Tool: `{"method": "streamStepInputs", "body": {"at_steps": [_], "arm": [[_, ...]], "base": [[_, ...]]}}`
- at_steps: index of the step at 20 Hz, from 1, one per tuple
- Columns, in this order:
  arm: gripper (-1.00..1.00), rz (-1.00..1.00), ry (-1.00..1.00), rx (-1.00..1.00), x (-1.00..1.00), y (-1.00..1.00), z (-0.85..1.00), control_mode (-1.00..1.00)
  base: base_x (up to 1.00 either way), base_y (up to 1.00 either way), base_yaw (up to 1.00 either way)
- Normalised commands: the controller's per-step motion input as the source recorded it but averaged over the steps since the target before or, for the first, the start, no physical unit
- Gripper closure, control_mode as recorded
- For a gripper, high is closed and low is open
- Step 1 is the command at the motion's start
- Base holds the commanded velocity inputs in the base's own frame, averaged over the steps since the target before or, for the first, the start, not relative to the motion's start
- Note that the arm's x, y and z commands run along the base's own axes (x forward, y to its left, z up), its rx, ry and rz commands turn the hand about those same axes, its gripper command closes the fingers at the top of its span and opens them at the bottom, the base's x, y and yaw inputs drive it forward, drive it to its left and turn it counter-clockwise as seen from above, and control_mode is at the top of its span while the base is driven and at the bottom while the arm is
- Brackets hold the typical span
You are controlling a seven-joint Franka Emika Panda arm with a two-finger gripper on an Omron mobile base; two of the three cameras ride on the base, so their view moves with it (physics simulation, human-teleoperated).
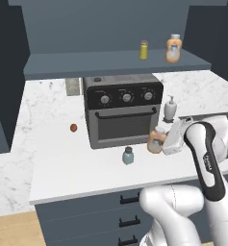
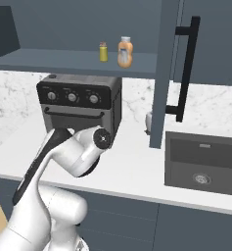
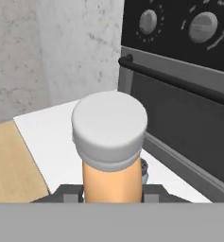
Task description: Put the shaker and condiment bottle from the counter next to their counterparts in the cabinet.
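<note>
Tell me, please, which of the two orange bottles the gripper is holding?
The condiment bottle on the counter, beside the toaster oven; the gripper is closed around it. The other orange bottle stands on the cabinet shelf.

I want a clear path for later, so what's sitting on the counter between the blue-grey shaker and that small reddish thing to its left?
Nothing: in the left base view, bare counter runs between the shaker and the small reddish thing.
</note>
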Motion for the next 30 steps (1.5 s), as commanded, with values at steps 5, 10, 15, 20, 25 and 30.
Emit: {"method": "streamStepInputs", "body": {"at_steps": [5, 10, 15, 20, 25, 30], "arm": [[1.0, -0.2, 0.02, 0.0, -0.03, 0.01, 0.76, -1.0], [1.0, -0.18, 0.0, 0.0, -0.14, 0.01, 0.84, -1.0], [1.0, -0.22, 0.01, 0.0, -0.03, 0.01, 0.78, -1.0], [1.0, -0.28, 0.0, 0.0, -0.09, 0.0, 0.54, -1.0], [1.0, -0.31, 0.0, 0.0, -0.04, 0.0, 0.53, -1.0], [1.0, -0.27, 0.0, 0.0, 0.0, 0.0, 0.59, -1.0]], "base": [[0.0, 0.0, 0.0], [0.0, 0.0, 0.0], [0.0, 0.0, 0.0], [0.0, 0.0, 0.0], [0.0, 0.0, 0.0], [0.0, 0.0, 0.0]]}}
